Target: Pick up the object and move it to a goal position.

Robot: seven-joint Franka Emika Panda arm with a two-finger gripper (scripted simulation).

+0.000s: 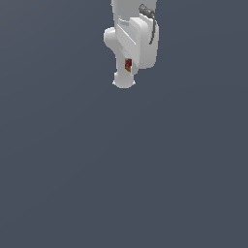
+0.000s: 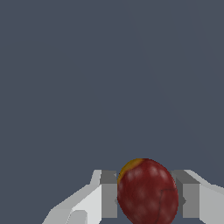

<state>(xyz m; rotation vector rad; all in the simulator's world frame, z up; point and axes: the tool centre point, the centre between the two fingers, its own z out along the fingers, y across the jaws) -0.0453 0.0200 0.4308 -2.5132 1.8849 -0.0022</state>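
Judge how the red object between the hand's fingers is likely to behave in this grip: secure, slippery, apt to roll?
The red object looks rounded like an egg, so it would probably roll if released. Its curved sides meet the flat fingers over little area, so it may slip or twist. It appears rigid, showing no visible squashing inside the hand.

We see the object as smooth, rounded, dark red with faint pale mottling and a yellow-orange patch, slightly glossy. Gripper body looks like smooth matt white plastic; finger pads are flat matt grey. Arm shell is the same matt white, with a dark cable.
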